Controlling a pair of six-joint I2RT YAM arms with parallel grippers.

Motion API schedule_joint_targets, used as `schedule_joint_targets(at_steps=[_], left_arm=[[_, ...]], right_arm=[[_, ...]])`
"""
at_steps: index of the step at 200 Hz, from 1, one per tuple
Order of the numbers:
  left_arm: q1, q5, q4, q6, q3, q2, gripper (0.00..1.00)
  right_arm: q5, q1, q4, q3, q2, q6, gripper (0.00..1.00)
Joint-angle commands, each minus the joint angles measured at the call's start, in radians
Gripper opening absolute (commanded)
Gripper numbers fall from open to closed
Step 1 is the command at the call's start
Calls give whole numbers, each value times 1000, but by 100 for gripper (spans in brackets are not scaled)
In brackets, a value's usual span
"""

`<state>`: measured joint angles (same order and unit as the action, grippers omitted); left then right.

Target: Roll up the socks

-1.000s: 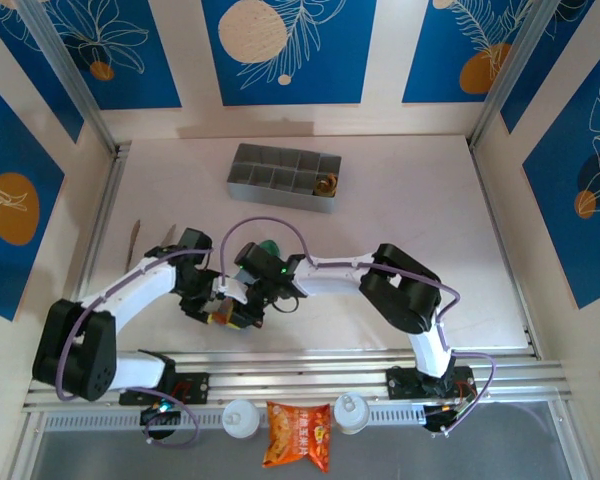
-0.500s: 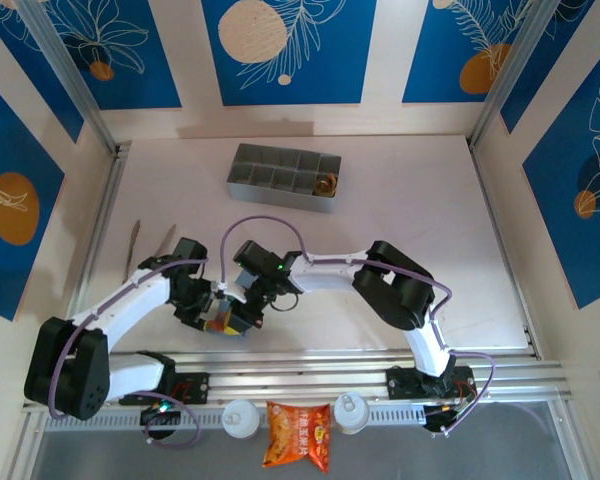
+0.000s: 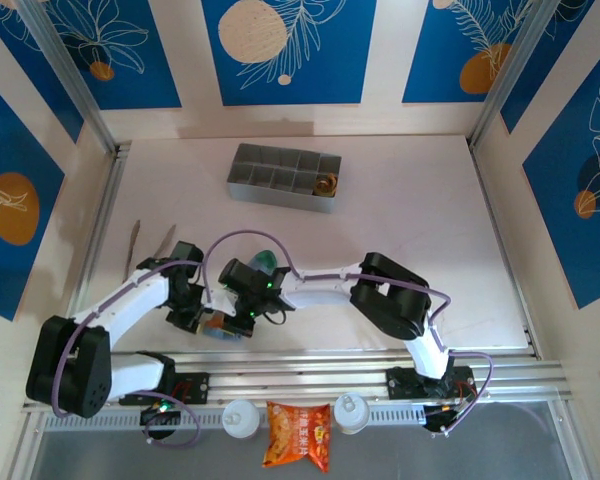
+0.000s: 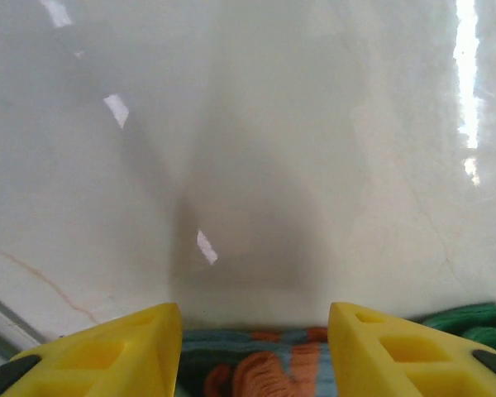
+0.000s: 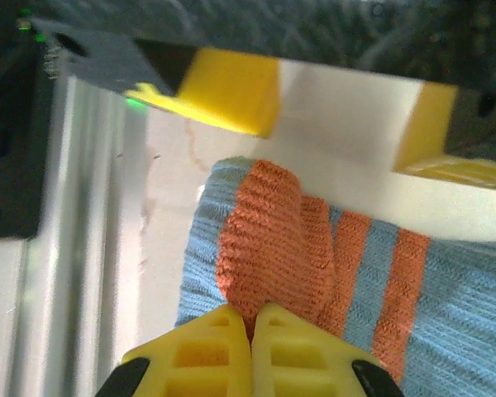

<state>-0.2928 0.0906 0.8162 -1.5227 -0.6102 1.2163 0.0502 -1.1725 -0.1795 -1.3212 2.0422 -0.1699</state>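
Top cam: high, behind arm bases [image 3: 420,380] (bottom of frame), facing down over whole table [image 3: 410,200]. Left wrist cam: v. close, low angle across bare table, left gripper [image 4: 255,318] at bottom edge, sock [image 4: 264,368] between its fingers. Right wrist cam: v. close, straight onto sock; right gripper [image 5: 252,314] bottom centre, left gripper along top. All 3 share sock patch, lower left of centre in top view.
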Motion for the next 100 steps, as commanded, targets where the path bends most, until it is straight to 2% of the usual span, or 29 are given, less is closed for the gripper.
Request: schedule_joint_targets(at_steps=[1,24,58,100], left_arm=[[-11,142,107,-2,-10,-114,51],[-10,213,67,-60,34,-170,55],[-29,345,-155,-179,127,-196,66],[-55,329,-228,-214,126,-165,73]], right_arm=[[-332,12,-110,97,88,121,0],[-386,-7,-28,163,37,111,0],[-438,-24,42,216,-5,69,0],[-420,-30,79,233,-39,37,0]])
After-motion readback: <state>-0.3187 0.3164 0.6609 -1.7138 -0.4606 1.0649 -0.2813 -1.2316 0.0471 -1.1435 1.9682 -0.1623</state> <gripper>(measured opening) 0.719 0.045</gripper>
